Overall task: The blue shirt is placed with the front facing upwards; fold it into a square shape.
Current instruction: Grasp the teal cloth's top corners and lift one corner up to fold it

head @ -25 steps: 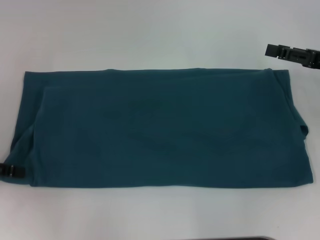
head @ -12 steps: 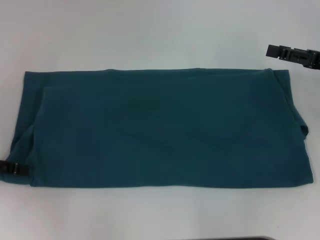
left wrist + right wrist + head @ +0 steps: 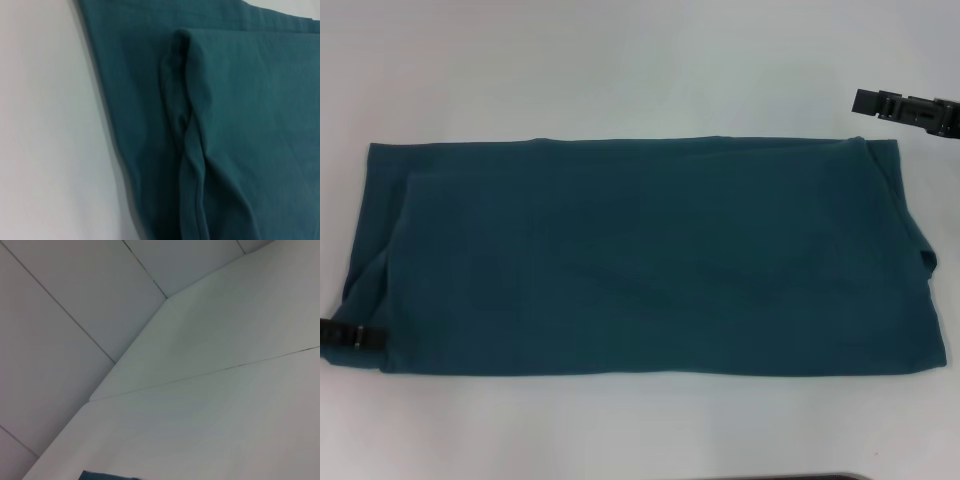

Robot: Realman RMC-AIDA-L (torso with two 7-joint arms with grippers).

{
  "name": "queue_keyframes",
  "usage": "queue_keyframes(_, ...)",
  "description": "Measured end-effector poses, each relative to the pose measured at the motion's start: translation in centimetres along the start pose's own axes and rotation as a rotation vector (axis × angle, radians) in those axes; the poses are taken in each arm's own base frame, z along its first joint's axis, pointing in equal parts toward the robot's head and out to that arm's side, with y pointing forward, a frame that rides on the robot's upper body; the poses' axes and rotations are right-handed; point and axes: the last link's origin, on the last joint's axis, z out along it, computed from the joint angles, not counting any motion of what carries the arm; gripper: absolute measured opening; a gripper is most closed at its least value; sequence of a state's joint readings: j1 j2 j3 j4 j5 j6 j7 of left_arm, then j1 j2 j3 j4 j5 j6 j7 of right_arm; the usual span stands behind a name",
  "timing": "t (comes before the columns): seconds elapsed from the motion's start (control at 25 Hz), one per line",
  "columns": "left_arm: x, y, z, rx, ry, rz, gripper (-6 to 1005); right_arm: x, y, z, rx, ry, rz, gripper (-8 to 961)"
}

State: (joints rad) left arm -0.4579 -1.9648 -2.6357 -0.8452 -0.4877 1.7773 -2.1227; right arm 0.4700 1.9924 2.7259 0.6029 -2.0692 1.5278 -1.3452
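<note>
The white table (image 3: 620,60) takes up nearly everything in front of the robot, and most of its middle is covered by the blue shirt (image 3: 640,255), spread flat as a long dark teal band running from the robot's left side to its right. No lettering or collar shows on the upper face; what lies uppermost is plain cloth, with side layers already folded in over the body. On the right end a folded flap makes a slanting edge with a small notch where the layers meet, and on the left end a second layer sits a little inside the outer edge. The left wrist view looks down at a slant at that left end, where the inner layer's edge forms a raised, slightly twisted ridge on top of the flat bottom layer of the shirt (image 3: 250,125), with bare table beside it. The left gripper (image 3: 355,336) pokes in low at the shirt's near left corner, its tip touching or just overlapping the cloth edge; I cannot tell whether it is clenched or released. The right gripper (image 3: 905,107) hangs well up and off beyond the shirt's far right corner, apart from the fabric, and there too I cannot tell its state. The right wrist view shows mostly bare table and wall, with only a sliver of the shirt (image 3: 107,475).
</note>
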Motion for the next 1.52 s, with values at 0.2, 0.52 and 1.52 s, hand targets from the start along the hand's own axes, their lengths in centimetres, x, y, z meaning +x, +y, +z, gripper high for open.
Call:
queue_keyframes(0.2, 0.09, 0.14, 0.07, -0.005, -0.003, 0.004, 718, 0.02, -0.02, -0.04, 0.001, -0.001, 0.001, 740)
queue_keyframes(0.52, 0.12, 0.18, 0.08, -0.007, -0.003, 0.003, 719, -0.04, 0.01, 0.02, 0.000, -0.001, 0.000, 741)
queue_keyframes(1.52, 0.34, -0.27, -0.48, 0.013, 0.012, -0.010, 527, -0.29, 0.07, 0.19, -0.002, -0.005, -0.004, 741)
